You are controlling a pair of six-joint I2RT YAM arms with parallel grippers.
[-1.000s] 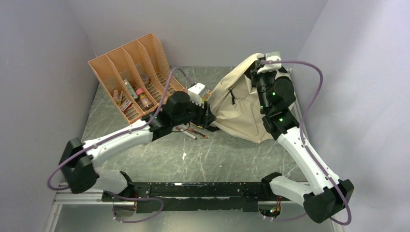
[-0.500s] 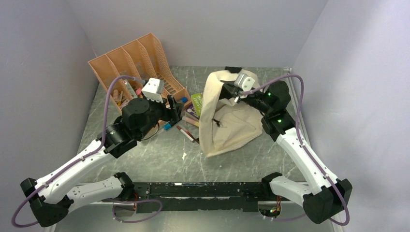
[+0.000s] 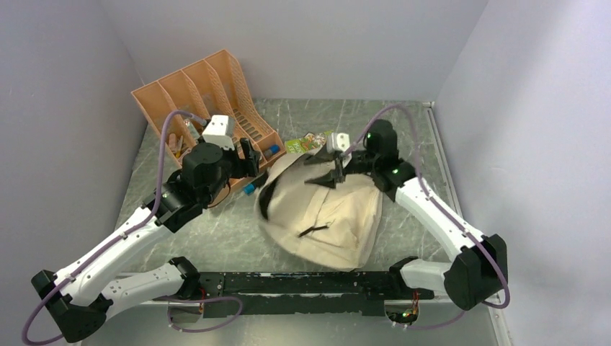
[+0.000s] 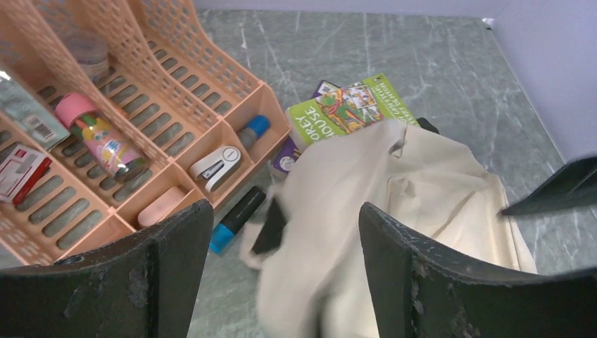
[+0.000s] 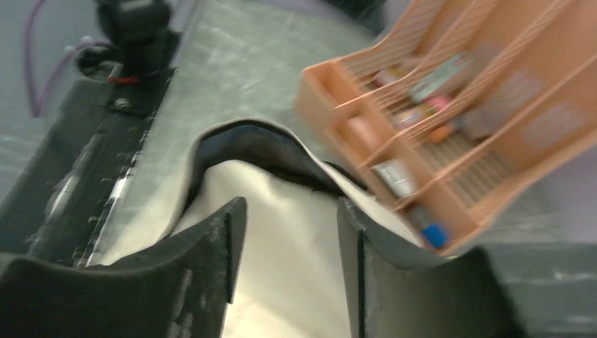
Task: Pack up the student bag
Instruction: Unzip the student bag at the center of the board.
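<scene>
The student bag [image 3: 324,216] lies slumped on the table in front of the arm bases, beige with black strap and zipper lines; its fabric looks blurred in both wrist views. My right gripper [image 3: 317,171] hovers open over the bag's far edge, and in the right wrist view the cream fabric [image 5: 288,239] and dark lining rim [image 5: 246,144] show beneath the parted jaws [image 5: 292,208]. My left gripper [image 3: 252,155] stands open and empty beside the orange organizer. The left wrist view looks down over the bag [image 4: 394,190] between its fingers [image 4: 285,211].
The orange file organizer [image 3: 194,94] at the back left holds a pink-capped bottle [image 4: 102,137], a stapler [image 4: 215,162] and a pink eraser [image 4: 162,205]. A green book [image 4: 345,105] lies behind the bag. A blue-capped marker [image 4: 236,218] lies by the organizer's corner.
The right gripper opened and let go of the bag, which dropped from hanging upright to lying flat nearer the front. The left arm drew back to the organizer and opened wider.
</scene>
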